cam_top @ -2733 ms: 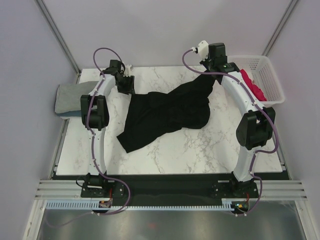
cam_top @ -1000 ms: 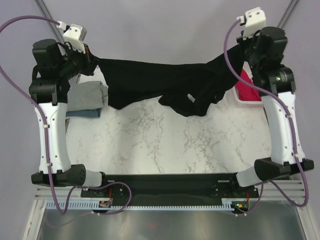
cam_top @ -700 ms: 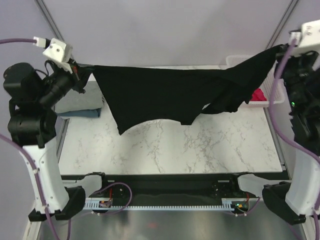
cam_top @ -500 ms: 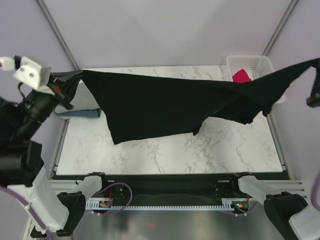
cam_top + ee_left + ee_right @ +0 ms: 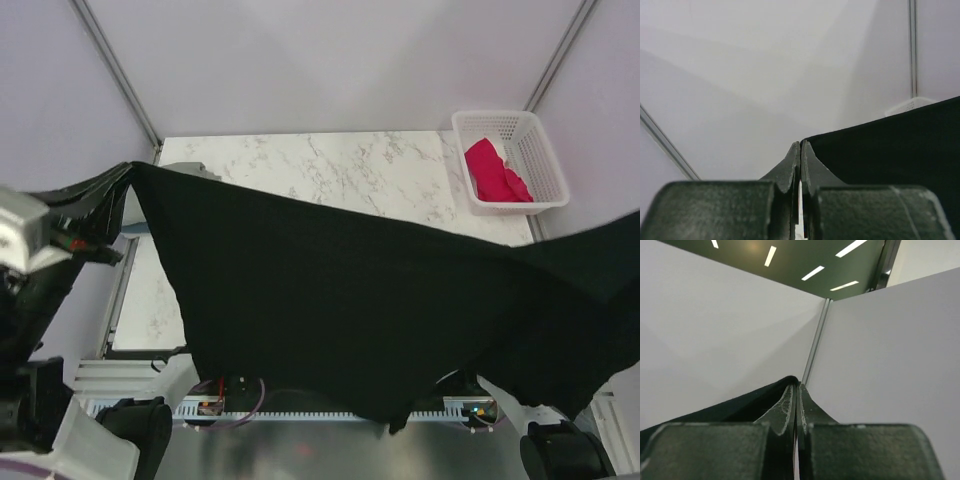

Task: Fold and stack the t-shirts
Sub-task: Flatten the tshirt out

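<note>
The large black t-shirt (image 5: 350, 300) hangs stretched wide in the air between both grippers, high above the table and close to the top camera. My left gripper (image 5: 118, 185) is shut on its left corner; in the left wrist view the gripper (image 5: 800, 145) pinches the black cloth (image 5: 890, 150). My right gripper (image 5: 797, 386) is shut on the other end of the black cloth (image 5: 715, 412); it lies beyond the right edge of the top view. A crimson-pink t-shirt (image 5: 495, 170) lies in the basket. The grey and blue t-shirts are partly hidden behind the black one.
The white lattice basket (image 5: 500, 115) stands at the table's far right corner. The marble table (image 5: 350, 165) shows only along its far part and down its left side; the rest is covered from view by the hanging shirt. Grey walls enclose the cell.
Both arms have risen and spread apart, lifting the black t-shirt off the table and pulling it taut towards the camera. The right gripper has left the top view.
</note>
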Motion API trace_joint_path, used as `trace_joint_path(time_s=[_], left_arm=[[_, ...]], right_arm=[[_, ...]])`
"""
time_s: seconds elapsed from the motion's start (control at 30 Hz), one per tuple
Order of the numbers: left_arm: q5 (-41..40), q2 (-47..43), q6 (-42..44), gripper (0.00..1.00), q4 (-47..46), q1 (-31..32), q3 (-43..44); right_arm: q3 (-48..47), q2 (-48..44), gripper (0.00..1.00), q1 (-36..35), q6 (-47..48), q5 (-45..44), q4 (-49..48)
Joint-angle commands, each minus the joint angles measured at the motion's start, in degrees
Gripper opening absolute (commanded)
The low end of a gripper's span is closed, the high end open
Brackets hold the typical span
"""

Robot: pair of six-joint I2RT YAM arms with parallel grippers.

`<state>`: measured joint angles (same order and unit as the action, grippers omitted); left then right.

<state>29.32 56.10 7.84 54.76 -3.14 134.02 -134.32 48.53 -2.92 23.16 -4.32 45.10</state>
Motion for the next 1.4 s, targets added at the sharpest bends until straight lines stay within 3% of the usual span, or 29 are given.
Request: trace_joint_path(time_s=[0.0, 0.13, 0.27, 0.37, 0.47, 0.5, 0.57, 0.6, 0.7, 0.8, 0.83, 1.0, 1.1, 1.37], left_arm=[[-3.7, 6.1, 1.5, 0.02, -0.9, -0.2, -4.5], [-1.7, 8.3, 4.0, 0.02, -1.5, -0.2, -18.5], [-0.9, 12.4, 7.7, 0.02, -5.0, 0.0, -35.5], [-0.8, 16.1, 9.9, 0.02, -10.2, 0.5, -46.8], [-2.8, 24.1, 11.9, 0.02, -15.5, 1.1, -53.6], [-4.3, 30.6, 12.8, 0.02, -16.7, 1.2, -54.0], [-4.9, 37.5, 13.3, 0.02, -17.0, 1.3, -51.6], [-6.5, 41.4, 12.6, 0.02, -17.1, 1.3, -49.9], [-8.1, 54.4, 11.6, 0.02, -17.6, 1.4, -41.5], [-10.2, 64.6, 10.9, 0.02, -18.1, 1.5, -31.6], [-10.4, 67.0, 11.1, 0.02, -17.8, 1.6, -26.3], [-14.4, 79.2, 12.4, 0.02, -16.1, 1.6, -9.3], [-16.3, 83.7, 11.4, 0.02, -16.6, 0.6, -2.9], [-17.5, 85.7, 10.7, 0.02, -24.2, 0.2, -2.2]], right_arm=[[10.9, 5.0, 0.0, 0.0, 1.5, -0.7, -6.2], [31.5, 5.8, 0.0, 0.1, 2.2, 3.5, -14.2], [44.1, 10.7, 0.0, 0.1, 2.0, 7.0, -19.6], [52.9, 16.9, 0.0, 0.0, 2.7, 9.1, -25.2], [59.3, 26.0, 0.0, 0.0, 3.8, 10.2, -32.6], [59.8, 32.4, 0.0, -0.1, 4.3, 10.5, -33.8], [58.3, 39.9, 0.0, -0.2, 3.7, 10.8, -37.4], [56.6, 48.2, 0.0, -0.2, 3.7, 11.2, -37.8], [44.9, 65.3, 0.0, -0.6, 2.2, 9.9, -37.4], [26.8, 81.0, 0.0, -1.4, 1.2, 6.2, -32.9], [16.8, 84.8, 0.0, -1.8, 1.3, 5.4, -30.0], [-6.1, 102.7, 0.0, -2.3, 2.2, 1.6, -27.9], [-3.9, 103.8, 0.0, -2.2, 0.5, 0.9, -34.7], [-1.2, 103.6, 0.0, -2.5, -0.5, -3.1, -42.8]])
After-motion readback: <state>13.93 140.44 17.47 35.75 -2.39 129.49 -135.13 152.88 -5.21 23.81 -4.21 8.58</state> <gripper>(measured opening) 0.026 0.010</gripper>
